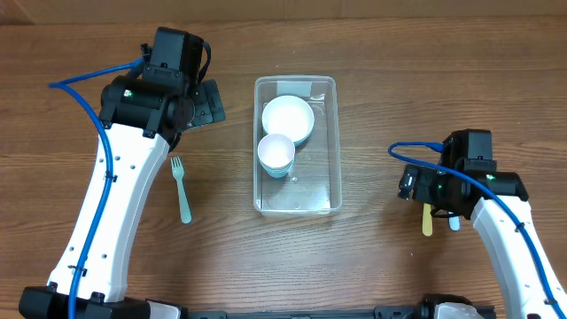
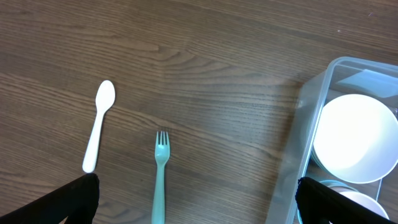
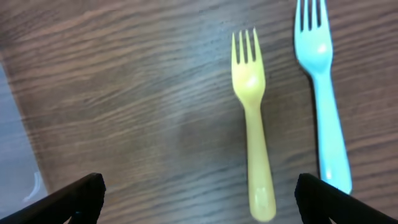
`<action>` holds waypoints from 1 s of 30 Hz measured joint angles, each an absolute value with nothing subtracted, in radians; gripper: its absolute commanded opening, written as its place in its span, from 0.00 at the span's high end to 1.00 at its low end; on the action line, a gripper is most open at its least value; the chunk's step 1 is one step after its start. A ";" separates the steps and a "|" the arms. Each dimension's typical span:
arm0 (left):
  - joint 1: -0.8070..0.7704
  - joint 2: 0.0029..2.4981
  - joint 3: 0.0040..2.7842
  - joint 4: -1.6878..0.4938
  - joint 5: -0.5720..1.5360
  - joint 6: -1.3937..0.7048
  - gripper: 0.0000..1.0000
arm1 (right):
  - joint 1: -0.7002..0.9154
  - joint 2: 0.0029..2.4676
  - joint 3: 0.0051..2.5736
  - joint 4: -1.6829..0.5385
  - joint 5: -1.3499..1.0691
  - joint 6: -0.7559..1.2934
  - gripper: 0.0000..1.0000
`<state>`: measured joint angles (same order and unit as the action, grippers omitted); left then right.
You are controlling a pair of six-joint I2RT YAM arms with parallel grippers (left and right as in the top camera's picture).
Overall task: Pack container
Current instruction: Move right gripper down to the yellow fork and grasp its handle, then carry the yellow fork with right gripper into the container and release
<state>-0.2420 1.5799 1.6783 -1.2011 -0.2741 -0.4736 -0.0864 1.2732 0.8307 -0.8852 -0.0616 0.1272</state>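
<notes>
The clear plastic container (image 1: 306,190) stands mid-table. It holds a white bowl, and a white cup (image 1: 275,152) nested in a teal one. My left gripper (image 1: 202,105) is open and empty, left of the container's far end. The left wrist view (image 2: 198,202) shows a teal fork (image 2: 160,177) between its fingers, a white spoon (image 2: 99,124) to the left, and the container (image 2: 297,143) at right. My right gripper (image 3: 199,199) is open and empty over a yellow fork (image 3: 254,118) and a light blue fork (image 3: 323,93).
In the overhead view the teal fork (image 1: 182,190) lies left of the container. The yellow fork (image 1: 428,220) and light blue fork (image 1: 454,223) lie under the right arm, right of the container. The left arm hides the white spoon there.
</notes>
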 measured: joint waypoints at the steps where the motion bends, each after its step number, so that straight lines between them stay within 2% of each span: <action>1: -0.242 1.580 1.678 -1.201 -0.274 -0.474 0.00 | -0.086 1.279 0.829 -0.873 -0.051 0.128 0.00; 12: -0.242 1.580 1.678 -1.201 -0.274 -0.474 0.00 | -0.086 1.566 0.827 -0.769 0.060 0.117 0.01; 19: -0.242 1.580 1.678 -1.201 -0.274 -0.474 0.00 | -0.085 1.564 0.743 -0.607 0.037 0.058 0.16; 21: -0.242 1.580 1.678 -1.201 -0.274 -0.474 0.00 | -0.085 1.546 0.717 -0.575 0.045 0.052 0.28; 22: -0.242 1.580 1.678 -1.201 -0.274 -0.474 0.00 | -0.085 1.541 0.707 -0.565 0.052 0.047 0.41; 25: -0.242 1.580 1.678 -1.201 -0.274 -0.474 0.00 | -0.090 1.540 0.704 -0.553 0.056 0.028 0.65; 30: -0.242 1.580 1.678 -1.201 -0.274 -0.474 0.00 | -0.092 1.540 0.704 -0.558 0.059 0.023 0.83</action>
